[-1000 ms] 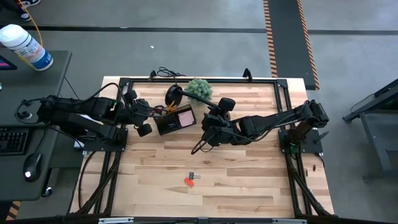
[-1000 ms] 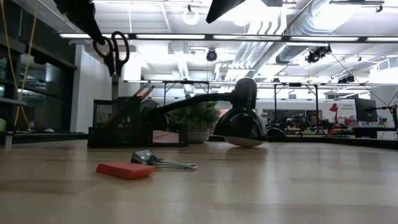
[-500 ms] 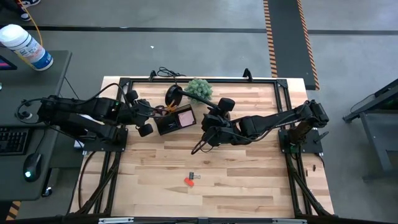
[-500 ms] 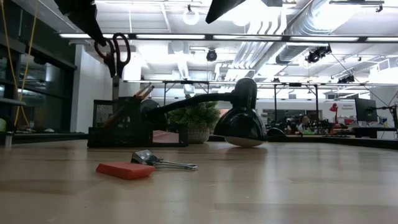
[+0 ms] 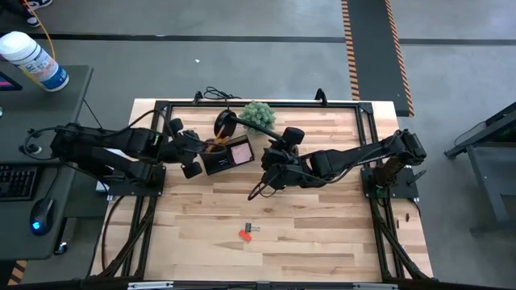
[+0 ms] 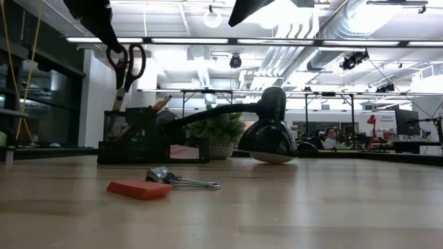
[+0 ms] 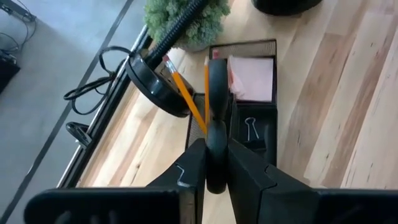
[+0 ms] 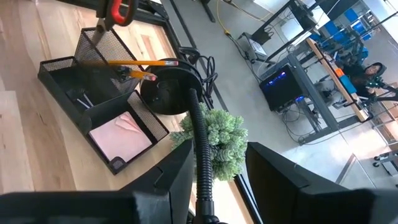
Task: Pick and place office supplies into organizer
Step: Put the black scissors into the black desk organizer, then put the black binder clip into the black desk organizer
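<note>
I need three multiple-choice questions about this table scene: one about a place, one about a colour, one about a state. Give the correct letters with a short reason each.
1. Where does the pink sticky-note pad lie?
A. Inside the organizer
B. On the bare wood at the table's front
C. Under the lamp's head

2. What colour is the flat piece beside the binder clip at the table's front?
A. Green
B. Red
C. White

3. In what state are the scissors?
A. Flat on the table
B. Hanging from the left gripper above the organizer, blades down
C. Held by the right gripper

Answers:
1 A: both wrist views show the pad in a tray of the organizer.
2 B: the low view shows a red piece by the clip.
3 B: the low view shows them hanging over the organizer; the right gripper is open above the lamp's neck.
</note>
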Controlling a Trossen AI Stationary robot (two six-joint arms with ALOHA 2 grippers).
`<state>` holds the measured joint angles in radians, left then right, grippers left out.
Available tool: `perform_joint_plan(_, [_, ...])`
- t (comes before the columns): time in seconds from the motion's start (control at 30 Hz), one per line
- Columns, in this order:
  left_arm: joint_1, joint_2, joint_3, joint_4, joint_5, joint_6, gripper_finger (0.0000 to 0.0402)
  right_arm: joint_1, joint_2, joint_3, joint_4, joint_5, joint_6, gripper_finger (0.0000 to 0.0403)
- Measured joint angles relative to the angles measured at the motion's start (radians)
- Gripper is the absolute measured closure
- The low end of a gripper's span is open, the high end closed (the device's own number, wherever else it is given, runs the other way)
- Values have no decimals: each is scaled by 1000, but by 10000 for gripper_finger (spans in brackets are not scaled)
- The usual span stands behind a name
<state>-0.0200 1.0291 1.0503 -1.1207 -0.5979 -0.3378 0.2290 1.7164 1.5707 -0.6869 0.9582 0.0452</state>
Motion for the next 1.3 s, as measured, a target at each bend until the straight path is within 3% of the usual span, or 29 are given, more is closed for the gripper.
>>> perform_joint_plan(0.9, [0, 27, -1, 8, 40, 29, 355, 0, 0, 0, 3, -5, 0, 265])
perform_joint_plan(1.13, [1, 41, -1, 25, 26, 40, 296, 0, 0, 0, 3, -8, 0, 265])
perform_joint_plan(1.3, [1, 46, -1, 29, -40, 28, 251, 0, 0, 0, 2, -9, 0, 265])
